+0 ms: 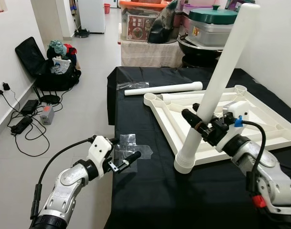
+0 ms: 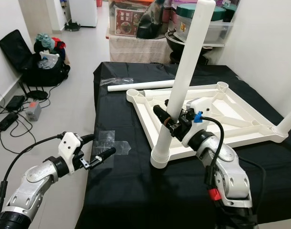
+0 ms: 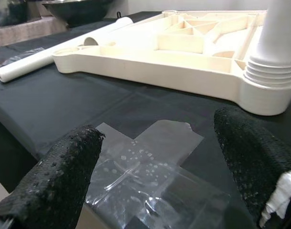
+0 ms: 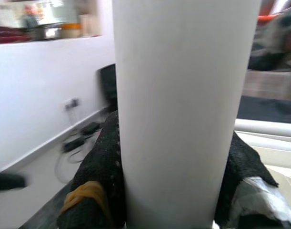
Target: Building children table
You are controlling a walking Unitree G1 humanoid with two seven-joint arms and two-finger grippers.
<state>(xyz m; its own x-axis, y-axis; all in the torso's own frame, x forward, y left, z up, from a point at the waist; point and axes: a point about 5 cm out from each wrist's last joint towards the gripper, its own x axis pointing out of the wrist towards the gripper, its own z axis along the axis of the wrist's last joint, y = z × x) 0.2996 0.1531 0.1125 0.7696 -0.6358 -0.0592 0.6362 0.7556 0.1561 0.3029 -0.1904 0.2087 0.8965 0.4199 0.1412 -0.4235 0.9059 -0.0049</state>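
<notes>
The white table top (image 1: 266, 125) lies upside down on the black-clothed table (image 1: 150, 195). A white leg (image 1: 220, 83) stands tilted in its near corner socket (image 1: 185, 162). My right gripper (image 1: 198, 123) is shut on this leg low down; in the right wrist view the leg (image 4: 183, 109) sits between the black fingers (image 4: 100, 176). A second loose leg (image 1: 164, 88) lies flat behind the top. My left gripper (image 1: 125, 149) is open at the table's left edge, just over a clear plastic wrapper (image 3: 150, 157), with nothing between its fingers (image 3: 55, 181).
Another clear wrapper (image 1: 132, 85) lies by the loose leg. On the floor at left are a black bag (image 1: 50, 67) and cables with adapters (image 1: 26, 119). Boxes and pots (image 1: 202, 24) crowd the back. A white wall runs along the right.
</notes>
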